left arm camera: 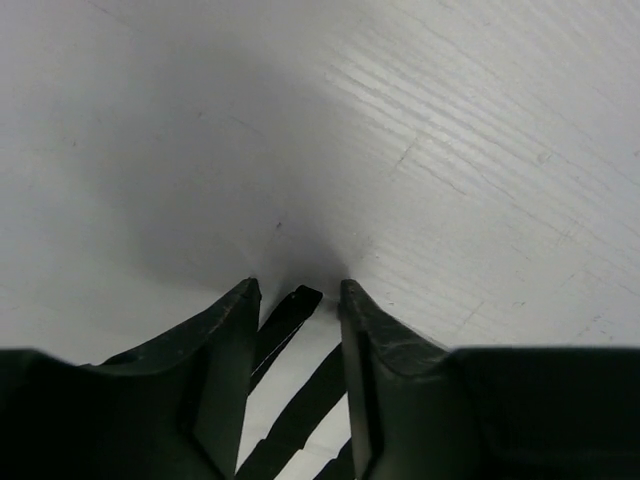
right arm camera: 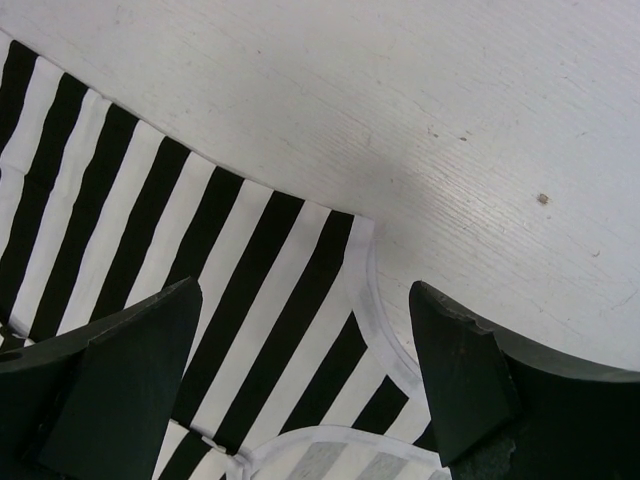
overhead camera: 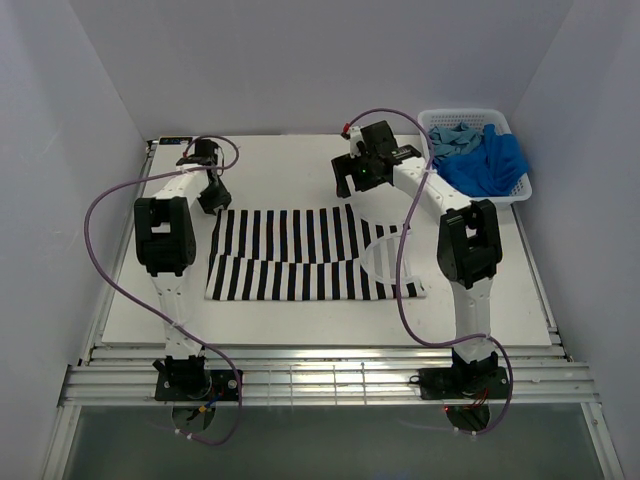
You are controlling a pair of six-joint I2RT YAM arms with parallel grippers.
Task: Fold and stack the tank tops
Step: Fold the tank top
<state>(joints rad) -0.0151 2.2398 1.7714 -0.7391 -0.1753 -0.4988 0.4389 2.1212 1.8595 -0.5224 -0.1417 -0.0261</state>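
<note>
The black-and-white striped tank top (overhead camera: 300,255) lies spread flat on the white table (overhead camera: 280,165). My left gripper (overhead camera: 214,203) is down at its far left corner. In the left wrist view that striped corner (left arm camera: 290,310) lies between the fingers of the left gripper (left arm camera: 298,290), which stand narrowly apart and do not pinch it. My right gripper (overhead camera: 352,185) hovers wide open over the far right corner. In the right wrist view the right gripper (right arm camera: 305,300) straddles the white-trimmed armhole edge (right arm camera: 375,320). A royal blue top (overhead camera: 490,165) and a teal top (overhead camera: 455,138) lie in the basket.
The white lattice basket (overhead camera: 475,113) stands at the back right corner of the table, close to the right arm. White walls close in the left, back and right sides. Purple cables loop off both arms.
</note>
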